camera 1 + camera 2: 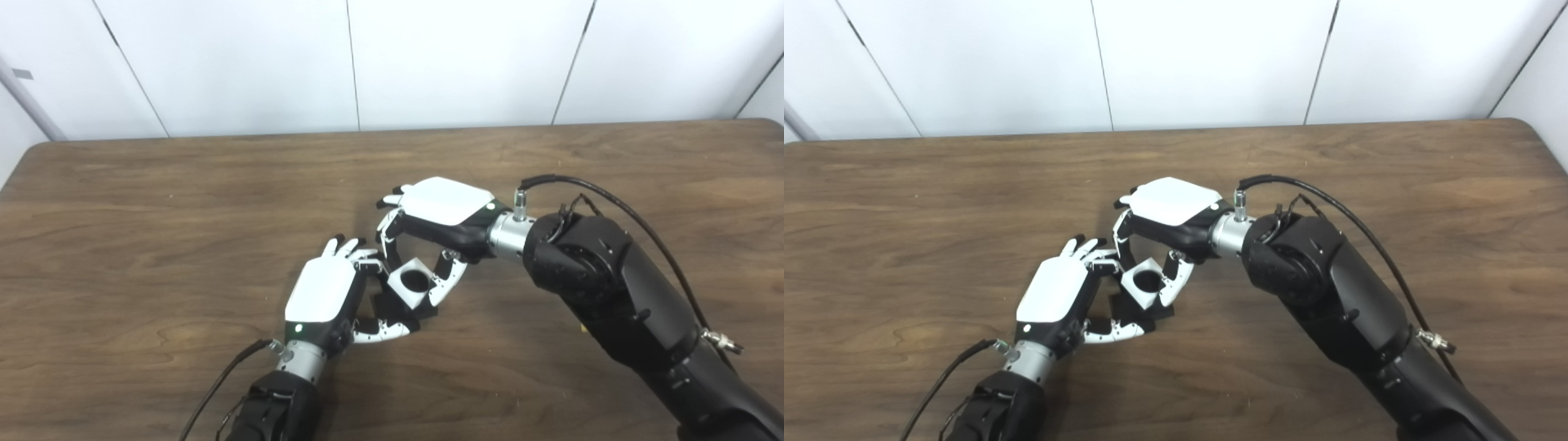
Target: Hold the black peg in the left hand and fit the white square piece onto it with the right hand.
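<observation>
Table [184,202]: white square piece [411,283] between hands.

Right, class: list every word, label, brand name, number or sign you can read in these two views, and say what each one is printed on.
None: no readable text in either view.
White square piece: plain, only a round hole.
Left hand and right hand: blank white back covers, no lettering.
Black peg: mostly hidden, no marking visible.
Table: bare wood grain.

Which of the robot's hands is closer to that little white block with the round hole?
Right. The right hand grips the white square piece between its fingers; the left hand sits beside it, holding a black piece underneath.
</observation>
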